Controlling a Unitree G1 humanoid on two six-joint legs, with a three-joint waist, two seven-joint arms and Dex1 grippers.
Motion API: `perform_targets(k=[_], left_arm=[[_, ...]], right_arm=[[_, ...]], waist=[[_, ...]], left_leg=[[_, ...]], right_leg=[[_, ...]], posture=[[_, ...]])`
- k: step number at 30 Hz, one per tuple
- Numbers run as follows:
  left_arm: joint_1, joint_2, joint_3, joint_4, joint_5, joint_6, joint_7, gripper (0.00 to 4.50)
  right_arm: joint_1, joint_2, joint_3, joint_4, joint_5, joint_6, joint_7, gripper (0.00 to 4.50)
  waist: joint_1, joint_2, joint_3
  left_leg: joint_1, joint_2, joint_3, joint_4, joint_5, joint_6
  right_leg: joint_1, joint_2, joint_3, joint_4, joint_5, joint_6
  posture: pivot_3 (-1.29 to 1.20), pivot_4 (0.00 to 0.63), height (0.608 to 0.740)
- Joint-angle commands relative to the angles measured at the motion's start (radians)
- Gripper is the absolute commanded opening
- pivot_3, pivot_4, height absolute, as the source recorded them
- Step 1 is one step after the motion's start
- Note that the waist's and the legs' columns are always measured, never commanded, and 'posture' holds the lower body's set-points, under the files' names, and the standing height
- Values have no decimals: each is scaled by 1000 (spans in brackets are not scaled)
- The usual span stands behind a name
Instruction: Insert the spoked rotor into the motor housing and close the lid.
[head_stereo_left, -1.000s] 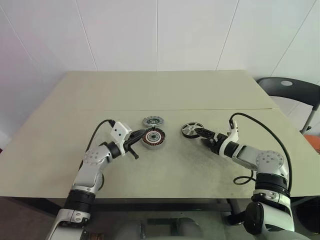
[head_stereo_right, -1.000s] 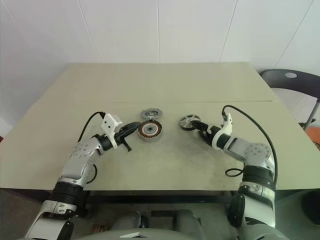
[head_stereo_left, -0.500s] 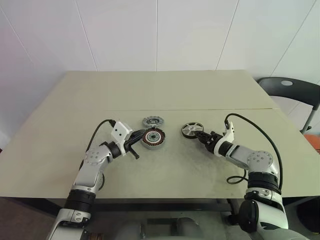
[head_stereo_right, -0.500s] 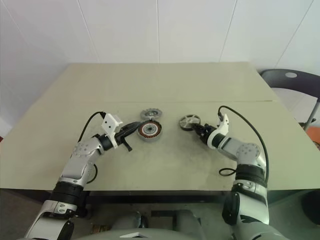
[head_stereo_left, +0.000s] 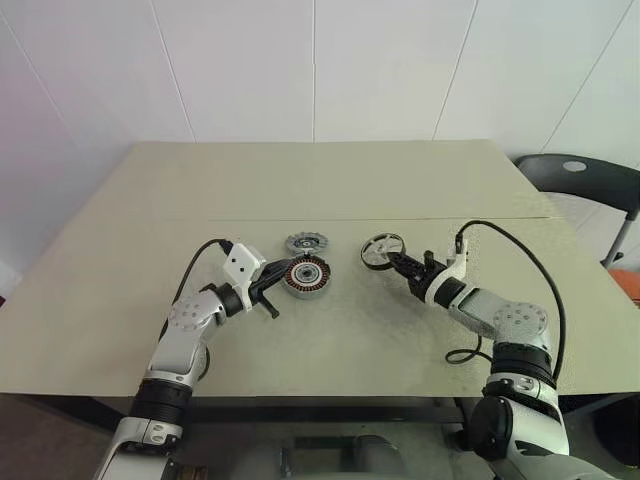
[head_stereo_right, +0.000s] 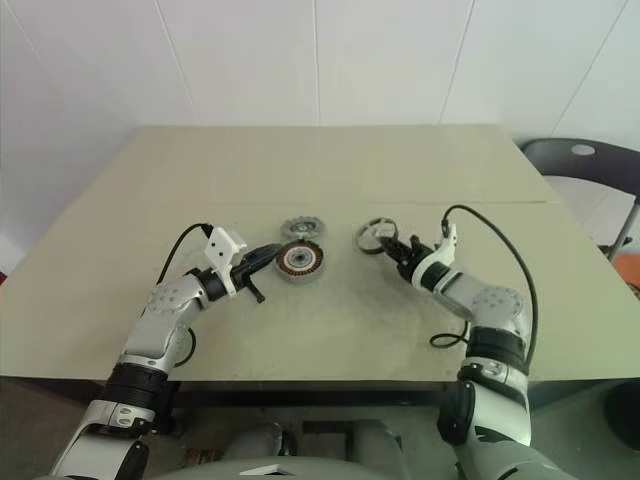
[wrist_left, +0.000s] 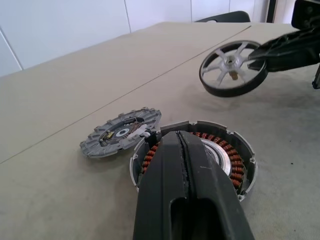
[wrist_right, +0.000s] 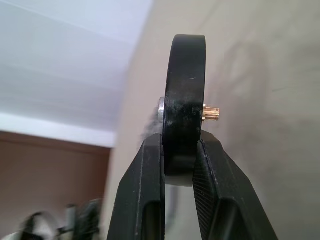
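White wall panels stand behind the beige table on which we work. Our right gripper has its two fingers clamped on the rim of the spoked rotor, which hangs tilted and clear of the table, to the right of the motor housing and well apart from it. The lid lies flat just behind the housing, touching or nearly touching its rim. Our left gripper is fully closed, holds nothing, and rests at the housing's left edge.

Risks, as we judge them: the grip takes only one edge of the rim, so the rotor may pivot or slip during transfer. A tilted approach may jam the shaft against the copper windings rather than seat it in the hub. The housing may slide if the left gripper does not brace it.

The right wrist view shows the rotor edge-on between the fingers, with a brass pinion projecting from one face. The left wrist view instead shows the rotor's spokes and the housing's open top.
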Motion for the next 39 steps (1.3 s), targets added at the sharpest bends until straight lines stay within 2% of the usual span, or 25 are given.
perform_targets(k=[1, 3, 10, 18, 25, 31, 39], left_arm=[[-10, 21, 24, -28, -13, -12, -9, 0], [-9, 28, 27, -27, -18, -12, -13, 0], [-1, 49, 27, -17, -15, 2, -25, 0], [62, 89, 57, -82, -50, 15, -50, 0], [74, 92, 61, -93, -47, 24, -40, 0], [62, 82, 51, -86, -43, 23, -40, 0], [59, 79, 47, -78, -39, 20, -41, 0]], right_arm=[[-17, 14, 12, -57, 79, 84, 42, 411], [-13, 20, 33, -69, 90, 123, 56, 411], [-12, 24, 245, -140, 65, 206, 232, 411], [-113, 82, 334, 7, -27, 91, 322, 411], [-160, 90, 353, 175, -116, -6, 388, 411], [-192, 87, 319, 295, -166, -85, 414, 411], [-218, 99, 280, 352, -182, -108, 422, 411]], waist=[[0, 0, 0], [1, 0, 0], [0, 0, 0], [2, 0, 0], [1, 0, 0], [0, 0, 0], [0, 0, 0]], left_leg=[[0, 0, 0, 0, 0, 0], [0, 0, 0, 0, 0, 0], [0, 0, 0, 0, 0, 0], [0, 0, 0, 0, 0, 0], [-2, 0, 0, 0, 0, 0], [-2, 0, 0, 0, 0, 0], [-3, 0, 0, 0, 0, -1]], right_leg=[[0, 0, 0, 0, 0, 0], [0, 0, 0, 0, 0, 0], [0, 0, 0, 0, 0, 0], [-1, -1, -1, 0, 0, 0], [-2, -2, -1, 0, 0, -1], [-4, -2, -1, 0, 0, -1], [-4, -3, -1, 0, 0, -1]], posture=[[0, 0, 740], [0, 0, 740], [0, 0, 740], [0, 0, 740], [0, 0, 740], [0, 0, 740], [0, 0, 740]])
